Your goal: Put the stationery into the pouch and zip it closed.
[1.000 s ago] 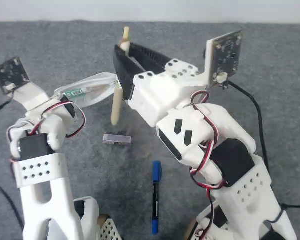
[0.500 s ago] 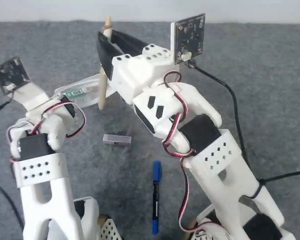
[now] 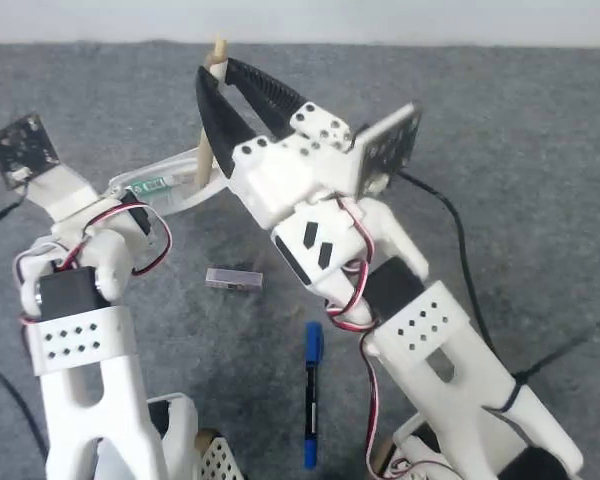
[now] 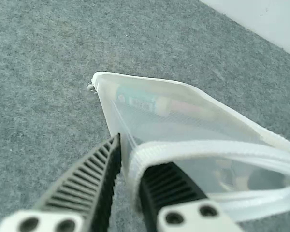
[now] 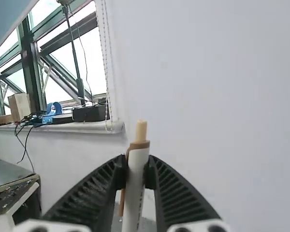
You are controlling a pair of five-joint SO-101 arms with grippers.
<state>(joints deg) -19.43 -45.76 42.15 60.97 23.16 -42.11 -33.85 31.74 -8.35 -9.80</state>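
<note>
**Pouch held at its mouth, cream pen poised upright over it**

The pouch (image 3: 168, 186) is a clear, white-edged zip bag lying low over the grey tabletop (image 3: 540, 150), left of centre in the high view. Its mouth points toward the middle of the scene. Through the clear side a green-labelled item (image 4: 139, 102) shows inside it. In the left wrist view the pouch (image 4: 193, 121) spreads away from the left gripper (image 4: 130, 155). Its jaws are clenched on the white zip edge at the mouth, one ribbed finger outside the fabric and the other inside the opening.

The right gripper (image 3: 218, 72) grips a cream pen (image 3: 206, 135) between its black jaws. The pen stands nearly upright, with its top end poking above the fingertips. Its lower end overlaps the pouch's mouth in the high view; whether it is already inside cannot be told. In the right wrist view the cream pen (image 5: 135, 179) sits squeezed between the two jaws of the right gripper (image 5: 135, 166).

Nearer the arm bases, two items lie on the tabletop, well apart from the pouch. They are a small rectangular block (image 3: 233, 278) and, closer to the front edge, a blue marker (image 3: 311, 395) lying lengthwise.
</note>
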